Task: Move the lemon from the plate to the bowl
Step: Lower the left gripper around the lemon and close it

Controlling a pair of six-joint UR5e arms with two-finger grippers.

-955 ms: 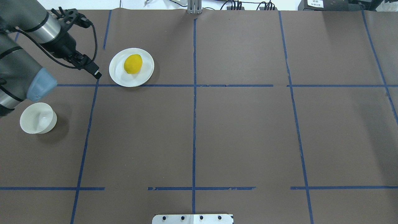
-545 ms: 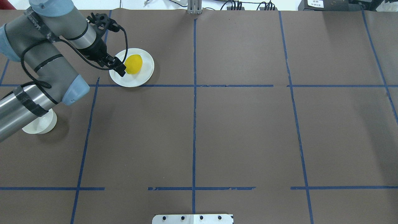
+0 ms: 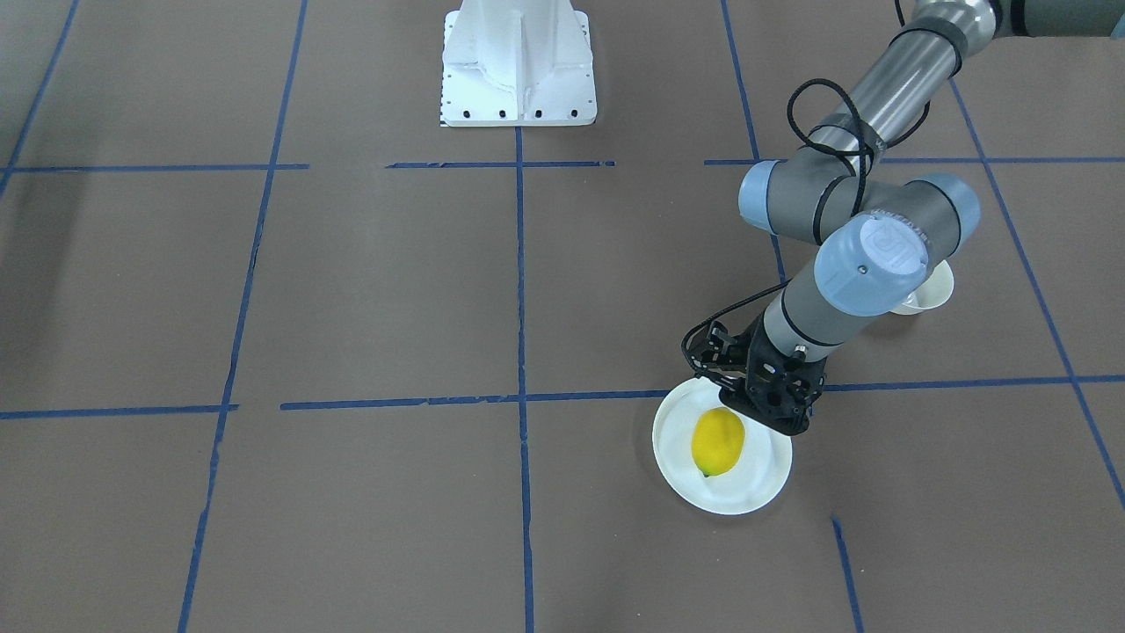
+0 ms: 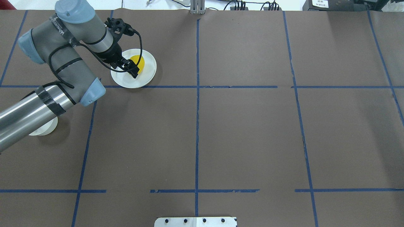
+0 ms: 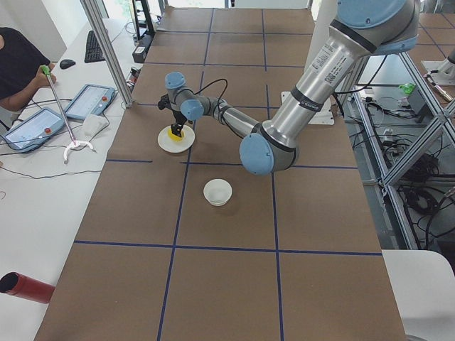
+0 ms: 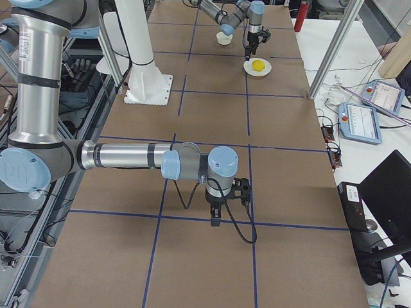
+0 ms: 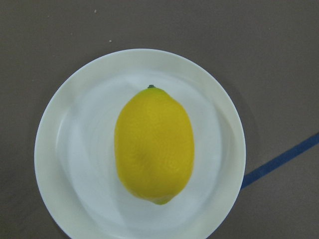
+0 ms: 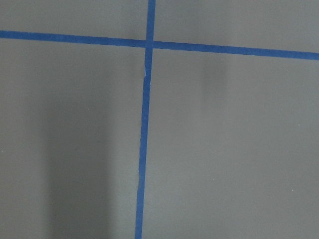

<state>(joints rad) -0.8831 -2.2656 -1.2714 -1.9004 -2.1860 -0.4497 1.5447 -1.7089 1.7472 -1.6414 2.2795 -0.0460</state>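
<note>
Nothing moved yet. Lemon (image 7: 154,144) lies mid-plate (image 7: 55,149). My left hand (image 4: 135,72) hovers above it, holding nothing; how far open, I cannot tell. Bowl (image 5: 217,192) sits at 8 o'clock, well apart. Grasp, carry and drop remain.

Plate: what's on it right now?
Only the lemon, lying on its side near the centre. The left pincer hangs above it. The plate surface beneath the lemon is hidden.

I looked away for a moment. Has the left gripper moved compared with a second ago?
Yes. In the overhead view the left gripper went rightward, from outside the plate's left rim to above the lemon.
</note>
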